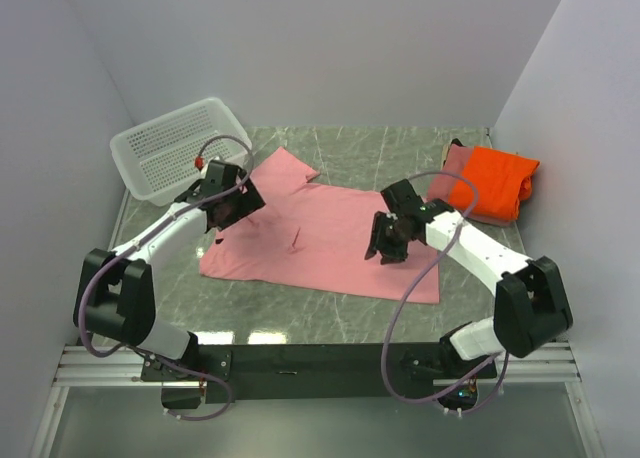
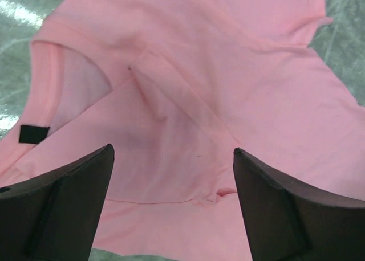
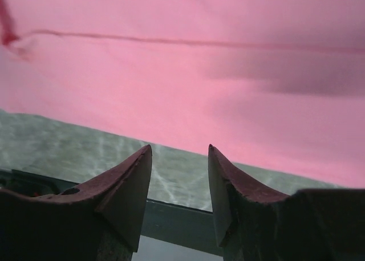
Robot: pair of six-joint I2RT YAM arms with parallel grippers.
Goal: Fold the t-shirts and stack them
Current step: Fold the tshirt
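A light pink t-shirt (image 1: 320,240) lies spread flat on the green marble table (image 1: 400,148). My left gripper (image 1: 230,210) hangs over its left end, near the collar. In the left wrist view this gripper (image 2: 173,153) is open wide, with only pink cloth (image 2: 228,73) and a black neck tag (image 2: 34,134) beneath. My right gripper (image 1: 385,250) hovers above the shirt's right half. Seen from its wrist, the right gripper (image 3: 179,150) is open and empty, with the shirt's hem (image 3: 199,84) beyond it. A folded bright orange t-shirt (image 1: 495,178) rests on a dusty rose one (image 1: 452,166) at the back right.
A white perforated basket (image 1: 165,148) stands at the back left, close behind the left arm. Grey walls close in both sides and the back. The table's near edge and a dark rail (image 3: 171,218) show just below the right fingers.
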